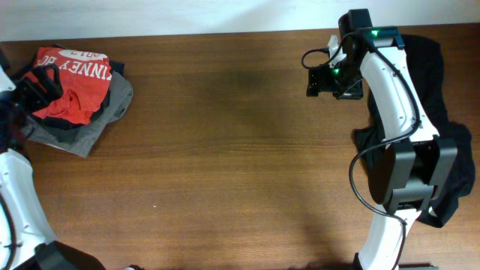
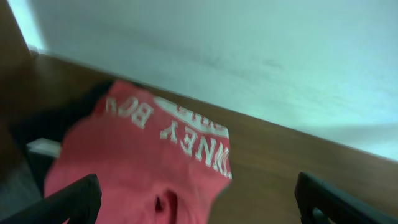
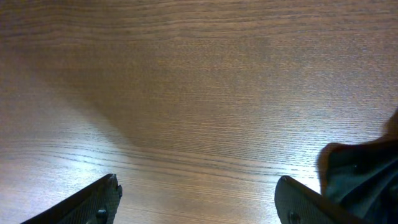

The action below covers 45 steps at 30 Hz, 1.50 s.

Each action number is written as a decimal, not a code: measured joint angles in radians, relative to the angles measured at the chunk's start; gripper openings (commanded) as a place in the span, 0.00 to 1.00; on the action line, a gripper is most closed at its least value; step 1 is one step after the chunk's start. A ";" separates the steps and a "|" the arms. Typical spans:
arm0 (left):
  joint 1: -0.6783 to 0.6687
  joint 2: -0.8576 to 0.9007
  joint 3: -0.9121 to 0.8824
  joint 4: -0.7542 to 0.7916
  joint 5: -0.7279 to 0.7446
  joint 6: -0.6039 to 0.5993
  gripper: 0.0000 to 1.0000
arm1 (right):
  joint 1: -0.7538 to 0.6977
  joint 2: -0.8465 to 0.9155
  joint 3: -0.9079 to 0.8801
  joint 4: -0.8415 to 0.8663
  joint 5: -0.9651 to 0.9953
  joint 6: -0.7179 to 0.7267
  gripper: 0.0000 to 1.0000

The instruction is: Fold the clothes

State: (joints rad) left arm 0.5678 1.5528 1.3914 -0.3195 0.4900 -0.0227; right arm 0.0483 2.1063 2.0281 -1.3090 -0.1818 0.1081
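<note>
The clothes lie in two places. A red-orange T-shirt [image 1: 79, 82] with white lettering is bunched on a pile at the far left. A large black garment [image 1: 442, 90] is spread at the right edge, under the right arm. My left gripper [image 1: 49, 84] hovers over the T-shirt's left part, open. In the left wrist view the T-shirt [image 2: 143, 149] lies below the left gripper [image 2: 199, 208], whose wide-apart fingers [image 2: 74, 202] hold nothing. My right gripper [image 1: 310, 81] is open over bare wood at the back. In the right wrist view the right gripper [image 3: 196, 199] is empty, with the black garment [image 3: 367, 174] just beside its right finger.
A grey garment [image 1: 86, 135] and a dark layer [image 1: 116, 94] lie under the T-shirt. The wooden table [image 1: 225, 165] stretches between the pile and the right arm. A white wall [image 2: 249, 50] runs along the table's far edge.
</note>
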 measured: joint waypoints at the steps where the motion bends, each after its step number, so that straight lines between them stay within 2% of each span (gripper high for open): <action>1: -0.013 0.003 0.000 0.024 -0.013 0.023 0.99 | 0.000 0.000 0.000 0.000 0.000 0.000 0.84; 7: -0.151 0.099 0.000 0.193 -0.113 0.203 0.99 | 0.000 0.000 0.000 0.000 -0.007 0.000 0.84; 11: -0.229 0.234 0.001 0.352 -0.255 0.286 0.99 | 0.000 0.000 0.000 -0.010 -0.012 0.000 0.84; 16: -0.237 0.406 0.001 0.474 -0.385 0.324 0.99 | 0.000 0.000 0.000 -0.017 -0.016 0.000 0.84; 20: -0.223 0.536 0.002 0.499 -0.485 0.330 0.99 | 0.000 0.000 0.000 -0.019 -0.019 0.000 0.84; 23: -0.217 0.618 0.019 0.523 -0.508 0.317 0.99 | 0.000 0.000 0.000 -0.019 -0.019 0.000 0.84; 29: -0.218 0.682 0.071 0.527 -0.518 0.252 0.99 | 0.000 0.000 0.000 -0.026 -0.019 0.000 0.84; 31: -0.218 0.686 0.075 0.527 -0.518 0.239 0.99 | 0.000 0.000 0.000 -0.028 -0.019 0.002 0.96; 32: -0.218 0.685 0.075 0.527 -0.520 0.237 0.99 | 0.000 0.000 0.000 -0.029 -0.020 0.002 0.99; 38: -0.218 0.642 0.069 0.465 -0.521 0.220 0.99 | 0.000 0.000 0.029 -0.048 -0.002 -0.013 0.99; 40: -0.217 0.600 0.054 0.415 -0.524 0.212 0.99 | 0.000 0.000 0.092 -0.075 0.022 -0.023 0.99; 45: -0.207 0.419 0.011 0.268 -0.531 0.190 0.99 | -0.003 0.000 0.395 -0.168 0.081 -0.057 0.99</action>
State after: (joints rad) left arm 0.3607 1.9717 1.4021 -0.0513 -0.0410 0.1669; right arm 0.0448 2.1063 2.4233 -1.4773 -0.1005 0.0509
